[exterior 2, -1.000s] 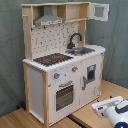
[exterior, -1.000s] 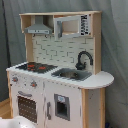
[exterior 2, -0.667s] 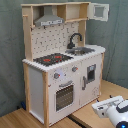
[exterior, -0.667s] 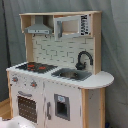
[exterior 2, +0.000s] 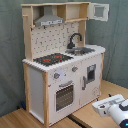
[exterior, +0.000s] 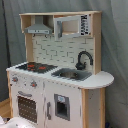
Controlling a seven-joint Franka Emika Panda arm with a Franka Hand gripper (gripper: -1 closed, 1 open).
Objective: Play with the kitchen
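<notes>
The kitchen [exterior: 65, 100] is a white and light-wood toy unit that fills both exterior views, also seen as the kitchen [exterior 2: 37, 85]. It has a black-red hob [exterior: 36, 66], a grey hood [exterior: 39, 27], a black faucet [exterior: 84, 59] over a sink [exterior: 72, 75], and an oven door [exterior: 27, 107]. The second exterior view shows the hob [exterior 2: 52, 59], faucet [exterior 2: 75, 39], oven door [exterior 2: 65, 95] and pegboard back [exterior 2: 50, 40]. My gripper [exterior 2: 107, 106] is a white body low at the second exterior view's right, in front of the kitchen and apart from it.
The upper cupboard door [exterior 2: 100, 11] stands open at the top right. The kitchen stands on light wooden boards [exterior 2: 85, 117]. A grey curtain [exterior 2: 10, 50] hangs behind. A white shape [exterior: 12, 122] lies at the first exterior view's bottom left.
The white arm at the second exterior view's bottom right has shifted slightly to the right and higher. The kitchen looks the same.
</notes>
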